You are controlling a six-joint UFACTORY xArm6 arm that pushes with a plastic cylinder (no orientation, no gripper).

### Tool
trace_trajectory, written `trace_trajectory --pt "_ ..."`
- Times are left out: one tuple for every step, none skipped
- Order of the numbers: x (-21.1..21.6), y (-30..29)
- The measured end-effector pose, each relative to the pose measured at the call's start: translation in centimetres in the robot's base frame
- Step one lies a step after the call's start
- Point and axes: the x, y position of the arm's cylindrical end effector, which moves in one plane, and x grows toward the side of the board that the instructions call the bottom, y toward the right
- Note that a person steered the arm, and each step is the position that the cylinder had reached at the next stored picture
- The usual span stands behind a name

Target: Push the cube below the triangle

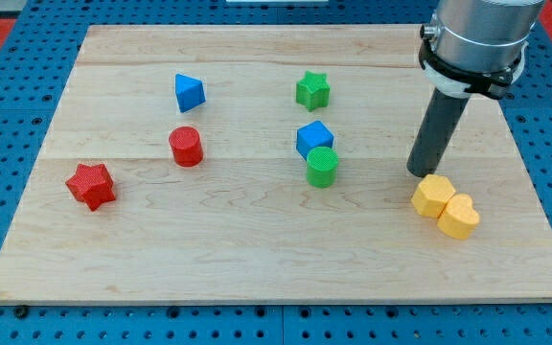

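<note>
The blue cube sits near the board's middle, touching the green cylinder just below it. The blue triangle lies at the upper left, well left of the cube. My tip is at the view's right, about a hundred pixels right of the cube and slightly lower. It rests just above and left of the yellow hexagon.
A yellow heart touches the yellow hexagon at the lower right. A green star lies above the cube. A red cylinder sits below the triangle, and a red star lies at the left. The wooden board ends in blue pegboard.
</note>
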Motion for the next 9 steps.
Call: trace_trajectory --pt "0.0 -1.3" --pt "-0.3 -4.4" --pt "-3.2 -8.6" --pt "-5.4 -15.1" --pt "-5.9 -20.0" --pt "-6.9 -23.5" --pt "-7.8 -24.6" --pt "-7.8 -24.8" --pt "-7.8 -25.2"
